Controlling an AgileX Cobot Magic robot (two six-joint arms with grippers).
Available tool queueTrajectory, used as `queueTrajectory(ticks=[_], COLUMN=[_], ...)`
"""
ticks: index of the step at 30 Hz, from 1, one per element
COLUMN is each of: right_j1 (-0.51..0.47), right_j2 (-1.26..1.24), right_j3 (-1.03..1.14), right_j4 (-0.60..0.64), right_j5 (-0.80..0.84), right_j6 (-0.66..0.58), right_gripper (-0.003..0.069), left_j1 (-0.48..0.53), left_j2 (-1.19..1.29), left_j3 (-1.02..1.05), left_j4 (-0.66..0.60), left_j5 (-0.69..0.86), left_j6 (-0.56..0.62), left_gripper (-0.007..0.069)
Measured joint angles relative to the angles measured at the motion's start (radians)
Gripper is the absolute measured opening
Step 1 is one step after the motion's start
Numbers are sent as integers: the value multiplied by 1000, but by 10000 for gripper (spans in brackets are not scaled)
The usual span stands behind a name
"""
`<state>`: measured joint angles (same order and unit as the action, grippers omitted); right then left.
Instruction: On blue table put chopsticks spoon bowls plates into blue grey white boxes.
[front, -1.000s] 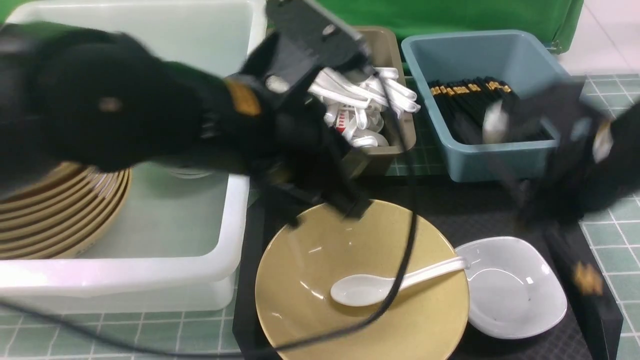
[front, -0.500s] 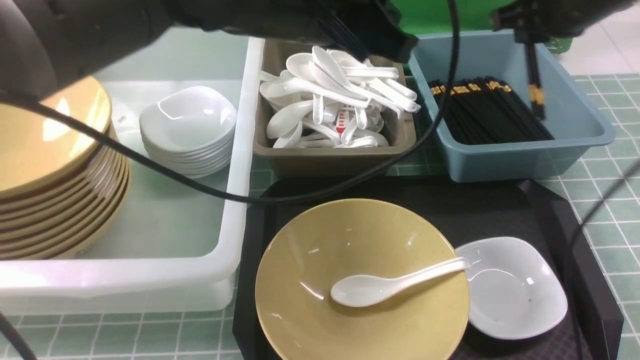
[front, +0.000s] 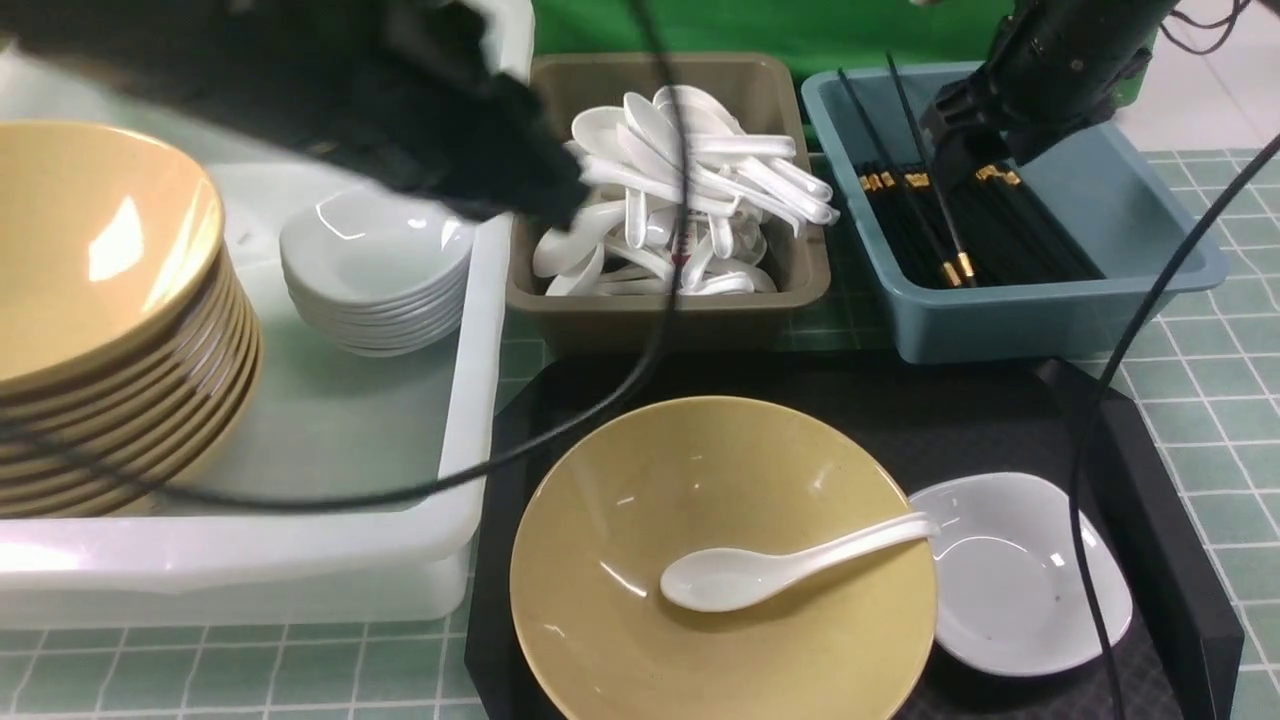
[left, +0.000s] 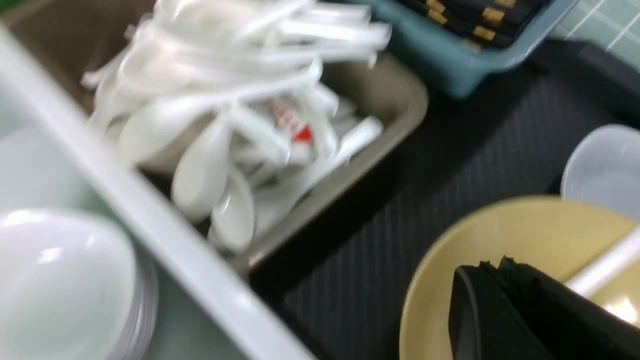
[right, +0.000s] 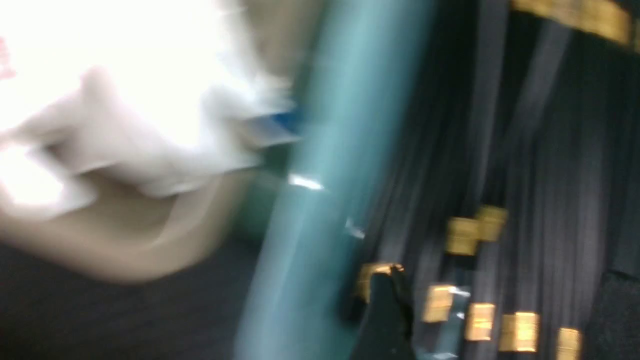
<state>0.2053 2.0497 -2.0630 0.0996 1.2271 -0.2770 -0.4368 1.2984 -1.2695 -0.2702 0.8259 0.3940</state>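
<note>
Beside the black tray (front: 1150, 480) stood 3 boxes (front: 300, 560). On it: 1 yellow bowl (front: 620, 520) holding 1 spoon (front: 760, 575), 1 white dish (front: 1020, 590). Behind it, the right gripper (front: 960, 150) gaped empty over 2 chopsticks (front: 960, 262) tilted in the blue box (front: 1050, 320); the left gripper (left: 495, 280) was shut, empty.

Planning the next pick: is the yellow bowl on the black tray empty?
No, a white spoon lies inside the yellow bowl, its handle reaching over the rim.

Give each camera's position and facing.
Front: between the arms, facing forward and down at the tray; left arm and right arm show.
Left wrist: on the left arm, facing spoon box and yellow bowl; left gripper shows.
Right wrist: on the right arm, facing chopsticks in the blue box; a gripper finger shows.
All share the blue box.
</note>
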Motion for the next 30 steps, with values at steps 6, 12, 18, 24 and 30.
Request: queueTrajectory(ticks=[6,12,18,24,30], right_j1=[133,366,459,465,470], right_j2=[-193,-333,-294,-175,-103], right_j3=[185,480,627,634,634], right_j4=[69,61,-5,-42,-43], right_j5=[4,14,-11,-78,-58], right_j6=[-152,-389,-537,-581,-591], right_gripper=[538,538,538,537,433], left_j1=[2,2,2,2,2], left_j2=[-131,-197,-197,-197,-197], left_j3=[122,237,304,334,336], left_j4=[-5,-11,-14,-15,-18], left_j5=[12,20,10,-9,-28], left_j6=[26,59,74,92,98], left_gripper=[-12,-12,-12,-12,-12])
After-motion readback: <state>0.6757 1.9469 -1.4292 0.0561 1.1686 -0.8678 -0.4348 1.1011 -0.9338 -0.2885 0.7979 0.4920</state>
